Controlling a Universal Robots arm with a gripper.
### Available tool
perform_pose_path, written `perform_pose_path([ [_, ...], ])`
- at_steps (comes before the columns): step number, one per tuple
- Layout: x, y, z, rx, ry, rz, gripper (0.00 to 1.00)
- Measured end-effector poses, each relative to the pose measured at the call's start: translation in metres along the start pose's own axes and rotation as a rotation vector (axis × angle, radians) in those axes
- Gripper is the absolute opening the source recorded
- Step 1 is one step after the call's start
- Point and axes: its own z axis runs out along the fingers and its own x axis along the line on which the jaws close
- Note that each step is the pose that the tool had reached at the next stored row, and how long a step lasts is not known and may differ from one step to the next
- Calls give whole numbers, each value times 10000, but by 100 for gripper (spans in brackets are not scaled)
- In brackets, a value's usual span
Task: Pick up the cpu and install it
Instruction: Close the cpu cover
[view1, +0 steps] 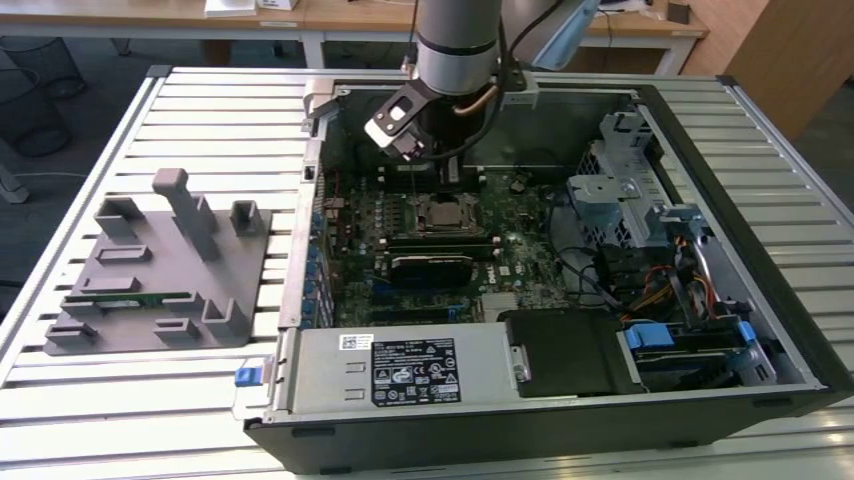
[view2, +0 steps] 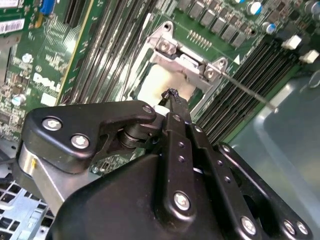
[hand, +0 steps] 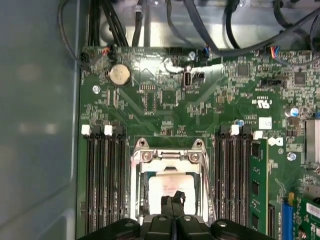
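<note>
**Tips closed over the seated chip**

My black jointed metal claw (hand: 173, 199) has its tips pressed together, gripping nothing I can see. It hangs just over the flat, square, silvery-topped cpu (hand: 167, 186). The cpu lies inside the hinged bright-steel socket frame (hand: 169, 156) on the green motherboard (hand: 165, 100). I judge this wants level, light contact and no sideways drag, since the lid is smooth and the frame's edges are hard.

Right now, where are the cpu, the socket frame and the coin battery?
cpu (hand: 167, 184), first wrist view, its silvery top.
socket frame (hand: 168, 156), first wrist view, its screwed crossbar.
coin battery (hand: 120, 75), first wrist view, its round face.
</note>
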Motion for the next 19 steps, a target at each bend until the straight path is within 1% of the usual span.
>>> perform_pose_path([
  [7, 0, -107, 66, 0, 0, 0, 11],
  [15, 0, -155, 150, 0, 0, 0, 11],
  [16, 0, -164, 170, -1, 1, 0, 11],
  [19, 0, -170, 191, 0, 0, -1, 11],
])
